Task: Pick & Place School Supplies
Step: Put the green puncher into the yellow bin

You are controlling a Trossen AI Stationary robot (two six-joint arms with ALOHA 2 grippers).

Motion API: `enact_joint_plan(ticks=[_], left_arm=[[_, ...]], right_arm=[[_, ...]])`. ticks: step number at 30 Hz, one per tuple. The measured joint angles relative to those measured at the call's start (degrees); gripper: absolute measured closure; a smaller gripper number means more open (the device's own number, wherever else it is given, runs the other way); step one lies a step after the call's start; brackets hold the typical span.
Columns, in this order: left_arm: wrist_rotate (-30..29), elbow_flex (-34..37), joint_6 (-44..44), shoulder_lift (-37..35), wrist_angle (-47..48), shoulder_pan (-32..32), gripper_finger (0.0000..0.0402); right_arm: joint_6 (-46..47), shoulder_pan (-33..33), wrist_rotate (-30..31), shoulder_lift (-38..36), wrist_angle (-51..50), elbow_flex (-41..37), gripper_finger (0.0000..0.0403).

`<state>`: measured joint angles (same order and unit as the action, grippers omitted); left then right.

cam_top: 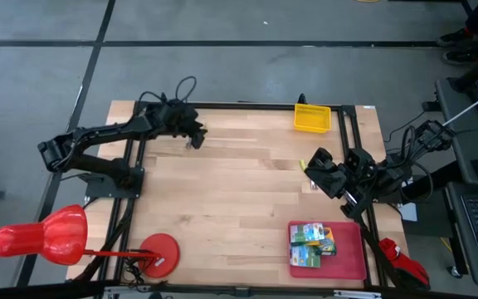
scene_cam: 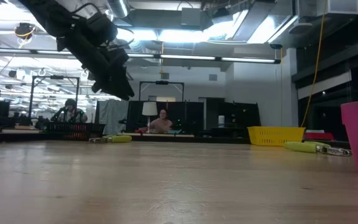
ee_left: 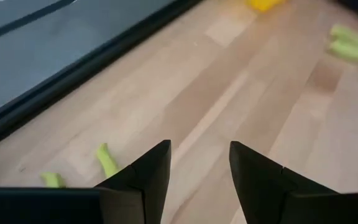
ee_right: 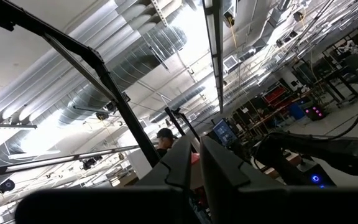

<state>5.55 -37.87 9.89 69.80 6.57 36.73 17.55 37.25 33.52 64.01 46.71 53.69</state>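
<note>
left gripper [cam_top: 196, 138] hovering open and empty over table's [cam_top: 239, 191] far-left edge; right gripper [cam_top: 315, 160] waiting at right, fingers nearly closed, empty

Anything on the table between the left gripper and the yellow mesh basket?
No, bare wood. In the high view, nothing lies between the left gripper and the yellow mesh basket along the far edge.

Seen from above, the basket [cam_top: 312, 117] sits at the far edge of the bench [cam_top: 239, 191], right of centre, and the tray [cam_top: 351, 264] lies at the near right corner with the crayon boxes [cam_top: 312, 245] stacked on its left part. The left hand [cam_top: 196, 135] hangs over the far left of the bench, near that far edge. The right hand [cam_top: 315, 169] hangs over the right side, between basket and tray.
</note>
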Motion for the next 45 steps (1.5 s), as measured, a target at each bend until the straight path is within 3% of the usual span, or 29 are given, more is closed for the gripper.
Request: enact_joint_plan(ticks=[4, 7, 8, 11, 13, 16, 19, 25, 32, 37, 42, 45], left_arm=[[-1.89, -1.14, -3.04, 0.23, 4.16, -2.44, 0.0240], [5.36, -1.79, -5.83, 0.52, 4.34, -3.71, 0.0240], [4.87, -2.40, -5.91, 0.52, 5.66, -4.08, 0.0240], [-10.30, -4.20, -1.90, 1.46, 12.47, -4.40, 0.0240], [-12.79, -4.77, -0.85, 2.40, 15.40, -3.18, 0.0237], [-9.04, -7.19, 0.39, 5.90, 16.45, -2.03, 0.0230], [-8.85, -9.49, -1.97, 11.86, 22.03, -1.80, 0.0219], [-9.72, -13.01, -4.01, 21.65, 21.60, -0.87, 0.0204], [-4.32, -14.32, -5.39, 29.22, 17.09, 1.04, 0.0211], [-4.75, -14.34, -2.84, 32.07, 16.04, 1.32, 0.0254], [-4.25, -14.10, -1.61, 30.72, 15.38, 1.89, 0.0350], [0.83, -13.63, -4.30, 28.30, 16.05, 2.25, 0.0392]], right_arm=[[1.28, -0.55, -1.63, 0.00, 0.03, 0.00, 0.0364], [1.35, -0.69, -2.70, 0.00, -0.03, -0.01, 0.0364], [1.35, -0.71, -2.70, 0.00, -0.08, 0.00, 0.0364], [1.35, -0.78, -2.70, 0.00, -0.28, -0.02, 0.0364], [1.35, -0.78, -2.70, 0.00, -0.28, -0.02, 0.0364], [1.30, -0.87, -2.76, 0.00, -0.46, -0.02, 0.0364], [1.30, -1.31, -3.61, 0.00, -0.49, -0.02, 0.0364], [1.52, -1.81, -4.60, 0.00, -0.38, -0.02, 0.0364], [1.54, -1.81, -4.25, 0.00, -0.01, -0.02, 0.0364], [1.52, -1.79, -3.50, 0.00, 0.02, -0.02, 0.0364], [1.54, -1.76, -4.04, 0.00, 0.35, -0.02, 0.0364], [1.57, -1.74, -4.45, 0.00, 0.42, -0.02, 0.0364]])
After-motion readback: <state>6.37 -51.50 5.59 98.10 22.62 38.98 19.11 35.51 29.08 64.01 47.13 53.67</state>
